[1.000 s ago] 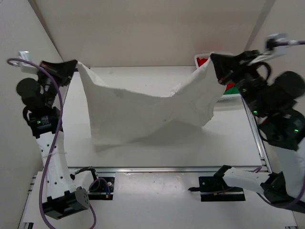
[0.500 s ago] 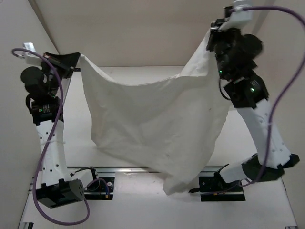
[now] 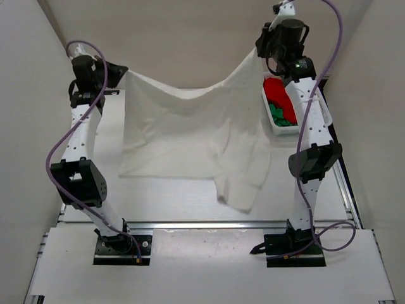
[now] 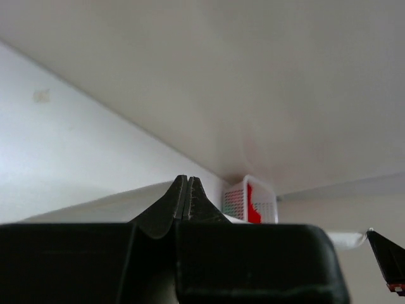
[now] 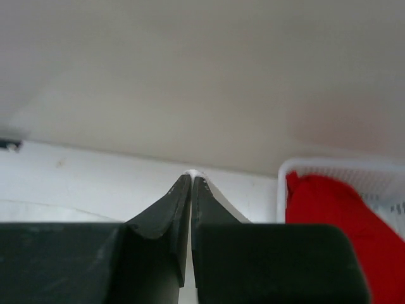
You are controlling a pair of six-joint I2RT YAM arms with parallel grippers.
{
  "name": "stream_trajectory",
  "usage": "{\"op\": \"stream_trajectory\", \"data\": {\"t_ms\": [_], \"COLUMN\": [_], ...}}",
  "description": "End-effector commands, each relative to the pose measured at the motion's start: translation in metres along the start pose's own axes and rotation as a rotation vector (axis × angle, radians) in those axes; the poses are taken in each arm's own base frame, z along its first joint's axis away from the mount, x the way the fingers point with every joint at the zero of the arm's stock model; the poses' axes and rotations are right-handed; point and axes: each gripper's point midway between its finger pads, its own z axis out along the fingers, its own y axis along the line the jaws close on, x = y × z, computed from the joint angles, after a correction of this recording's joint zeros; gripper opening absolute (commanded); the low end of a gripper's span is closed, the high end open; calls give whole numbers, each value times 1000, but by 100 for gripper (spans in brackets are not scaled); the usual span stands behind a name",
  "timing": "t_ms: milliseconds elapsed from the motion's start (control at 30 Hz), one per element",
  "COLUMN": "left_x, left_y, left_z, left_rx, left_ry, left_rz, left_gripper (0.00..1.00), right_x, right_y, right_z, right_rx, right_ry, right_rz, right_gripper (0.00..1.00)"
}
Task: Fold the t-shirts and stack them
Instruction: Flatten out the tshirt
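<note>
The white t-shirt (image 3: 190, 133) hangs spread between both grippers near the back wall, and its lower part trails on the table (image 3: 183, 196). My left gripper (image 3: 122, 69) is shut on the shirt's upper left corner. Its tips (image 4: 186, 181) meet in the left wrist view, with white cloth (image 4: 107, 206) behind them. My right gripper (image 3: 260, 50) is shut on the upper right corner. A sliver of white cloth (image 5: 192, 172) shows at its tips (image 5: 191, 178). The red t-shirt (image 3: 276, 90) and the green t-shirt (image 3: 279, 114) lie bunched in the basket.
The white lattice basket (image 3: 268, 107) stands at the back right of the table, just below the right gripper; it also shows as the basket (image 4: 235, 201) and the basket (image 5: 345, 166). A metal rail (image 3: 209, 223) runs along the table's near edge. Walls close in at left, right and back.
Both arms have moved down and back toward the rear wall. The white shirt, which hung down to the front rail, has been drawn back and its hem now lies mid-table.
</note>
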Motion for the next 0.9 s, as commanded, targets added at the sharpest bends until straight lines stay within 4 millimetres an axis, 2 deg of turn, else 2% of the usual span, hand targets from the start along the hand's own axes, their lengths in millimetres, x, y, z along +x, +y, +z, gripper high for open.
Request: {"op": "stream_trajectory", "data": {"t_ms": [0, 67, 100, 167, 200, 300, 333, 367, 400, 433, 467, 500, 567, 600, 633, 667, 700, 733, 767, 800, 867], "left_x": [-93, -115, -129, -144, -147, -153, -143, -132, -125, -105, -84, -72, -25, 0, 13, 39, 60, 70, 89, 106, 126], "left_y": [-128, -144, -154, -149, -151, -134, -121, -104, -95, -72, -47, -32, 34, 74, 84, 110, 147, 154, 179, 202, 226], "left_z": [-77, -100, -122, -136, -144, -156, -155, -155, -153, -152, -151, -148, -147, -143, -149, -151, -151, -155, -159, -163, -170], "left_rx": [274, 332, 362, 340, 339, 313, 287, 261, 245, 209, 187, 183, 85, 21, 13, -26, -102, -109, -156, -208, -262], "left_ry": [-256, -307, -354, -413, -432, -461, -450, -443, -446, -432, -410, -391, -331, -293, -279, -240, -212, -198, -172, -135, -84], "left_rz": [80, 75, 83, 101, 108, 136, 131, 140, 154, 151, 132, 123, 77, 48, 42, 29, 13, 15, 0, -27, -46], "left_gripper": [0, 0, 0, 0, 0, 0, 0, 0, 0, 0, 0, 0, 0, 0, 0, 0, 0, 0, 0, 0, 0], "right_x": [-194, -224, -230, -236, -227, -190, -163, -154, -111, -67, -29, -4, 83, 96, 156, 190, 207, 242, 273, 286, 328], "right_y": [32, 30, 25, 27, 25, 20, 15, 15, 15, 11, 19, 24, 22, 26, 24, 20, 21, 20, 15, 10, 2], "right_z": [-111, -147, -160, -177, -175, -163, -152, -159, -139, -132, -139, -140, -150, -160, -161, -167, -172, -179, -186, -191, -208], "right_rx": [-148, -183, -183, -203, -197, -153, -136, -116, -97, -74, -93, -96, -72, -82, -75, -64, -51, -17, 29, 34, 60], "right_ry": [-570, -661, -682, -698, -659, -527, -443, -408, -306, -235, -214, -190, -80, -76, 35, 78, 98, 158, 222, 252, 339], "right_rz": [28, 47, 43, 32, 32, 23, 34, 28, 18, 20, 19, 28, 57, 98, 129, 147, 170, 202, 244, 285, 381], "right_gripper": [0, 0, 0, 0, 0, 0, 0, 0, 0, 0, 0, 0, 0, 0, 0, 0, 0, 0, 0, 0, 0]}}
